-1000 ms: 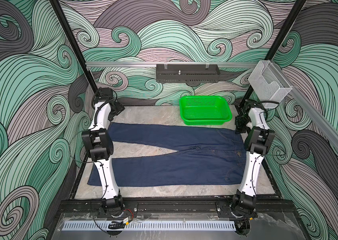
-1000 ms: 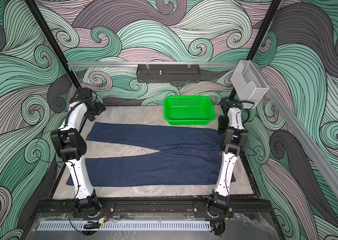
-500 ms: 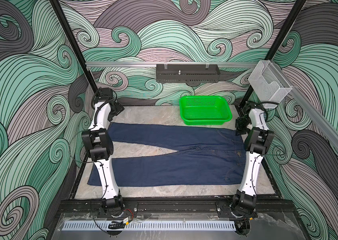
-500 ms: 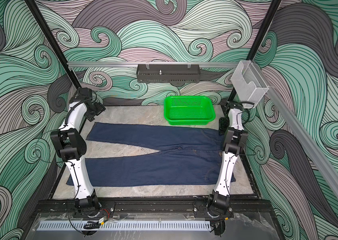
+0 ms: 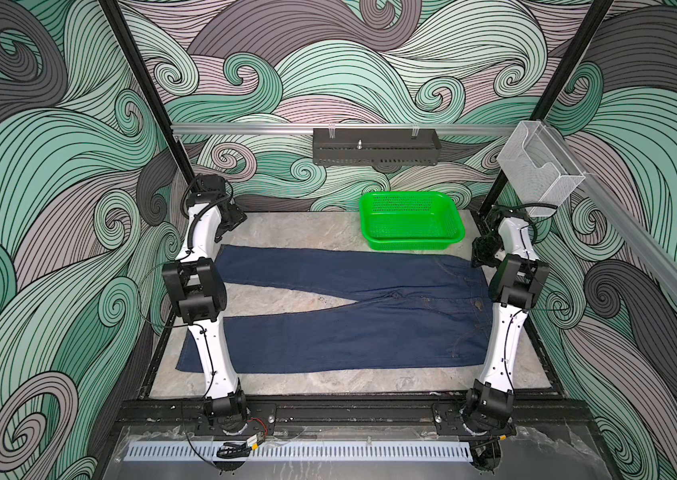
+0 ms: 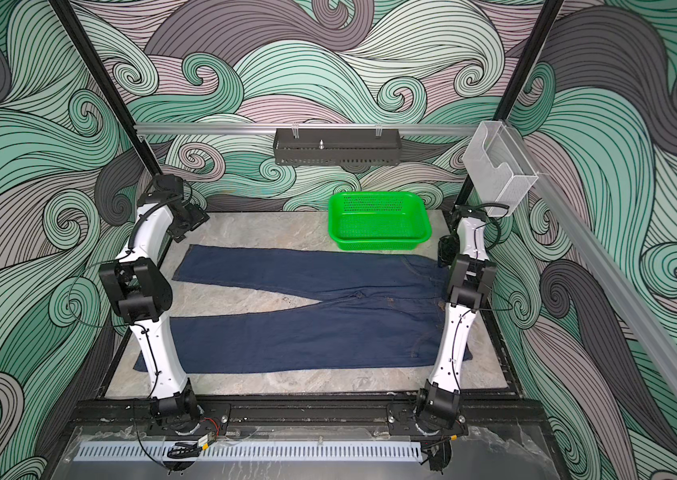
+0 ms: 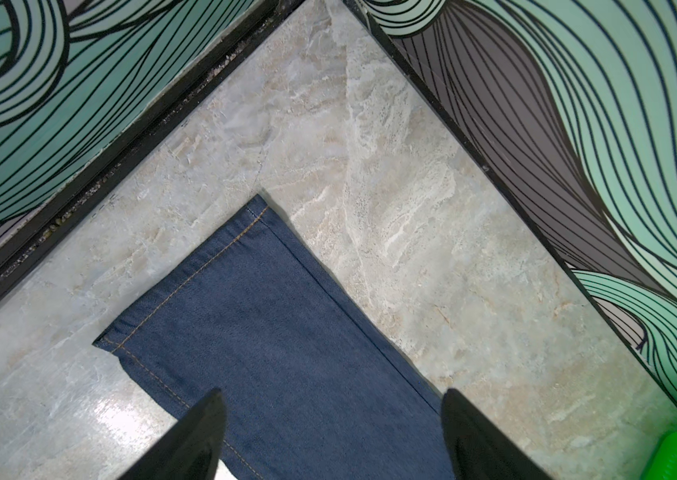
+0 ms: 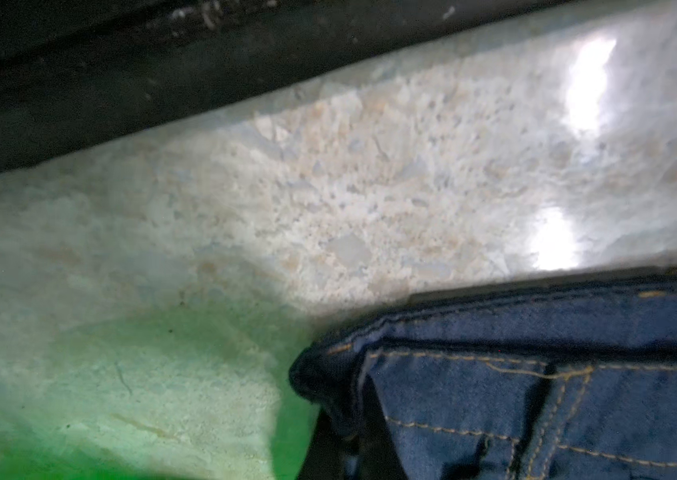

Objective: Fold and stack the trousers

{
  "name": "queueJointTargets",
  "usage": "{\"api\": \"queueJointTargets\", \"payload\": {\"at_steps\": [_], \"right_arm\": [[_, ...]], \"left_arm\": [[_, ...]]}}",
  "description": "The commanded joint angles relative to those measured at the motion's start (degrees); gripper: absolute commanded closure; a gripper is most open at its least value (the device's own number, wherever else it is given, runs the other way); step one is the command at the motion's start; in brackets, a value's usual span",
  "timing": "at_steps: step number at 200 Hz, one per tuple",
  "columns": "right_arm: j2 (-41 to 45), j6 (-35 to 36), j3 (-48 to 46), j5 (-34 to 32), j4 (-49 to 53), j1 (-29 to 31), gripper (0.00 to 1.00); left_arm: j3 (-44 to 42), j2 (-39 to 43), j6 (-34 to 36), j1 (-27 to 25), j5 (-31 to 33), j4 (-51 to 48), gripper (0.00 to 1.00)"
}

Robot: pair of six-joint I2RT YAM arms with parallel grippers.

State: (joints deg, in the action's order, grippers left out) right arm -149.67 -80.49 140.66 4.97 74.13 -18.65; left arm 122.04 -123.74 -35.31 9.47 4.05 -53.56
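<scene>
Top view, right arm (image 5: 503, 332) elbow-up, gripping trousers (image 5: 328, 332)

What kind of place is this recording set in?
Likely an enclosed robot data-collection cell: white robot arms bolted to a black base rail, wave-patterned walls on an aluminium frame, and a marble-look tabletop bearing trousers and a green basket.

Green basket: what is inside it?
Nothing shows inside the green basket: in both top views only its own mesh floor and walls. Its near wall hides a narrow strip of that floor.
</scene>
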Motion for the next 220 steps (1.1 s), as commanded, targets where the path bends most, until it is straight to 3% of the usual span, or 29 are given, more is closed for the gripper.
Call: {"api": "queueJointTargets", "payload": {"at_steps": [1,22,58,92,151,194,220], "right_arm": [[5.4,3.9,-0.9,1.0,0.0,0.3,0.99],[12.3,7.0,-8.9,0.8,-2.3,1.2,1.00],[28.1,7.1,-34.6,0.7,-16.3,1.3,1.00],[35.3,7.3,-50.5,3.6,-24.0,1.4,1.00],[39.4,11.8,-60.5,5.3,-27.3,1.3,1.00],[42.2,13.8,-63.6,6.1,-28.4,0.7,1.00],[43.7,14.6,-65.4,7.2,-29.0,0.1,1.00]], "left_arm": [[-0.1,2.4,1.6,0.1,-1.1,-0.5,0.16],[0.1,1.6,1.8,0.9,-5.1,-1.0,0.16],[-0.1,-0.8,0.7,3.3,-12.4,-2.0,0.16],[-0.1,-4.0,-0.7,5.1,-18.7,-2.3,0.20],[1.1,-13.1,-3.7,6.0,-24.7,-4.5,0.29],[0.3,-16.2,-4.9,6.6,-23.6,-6.8,0.58],[-0.5,-18.0,-5.0,7.1,-21.3,-9.5,0.60]]}}
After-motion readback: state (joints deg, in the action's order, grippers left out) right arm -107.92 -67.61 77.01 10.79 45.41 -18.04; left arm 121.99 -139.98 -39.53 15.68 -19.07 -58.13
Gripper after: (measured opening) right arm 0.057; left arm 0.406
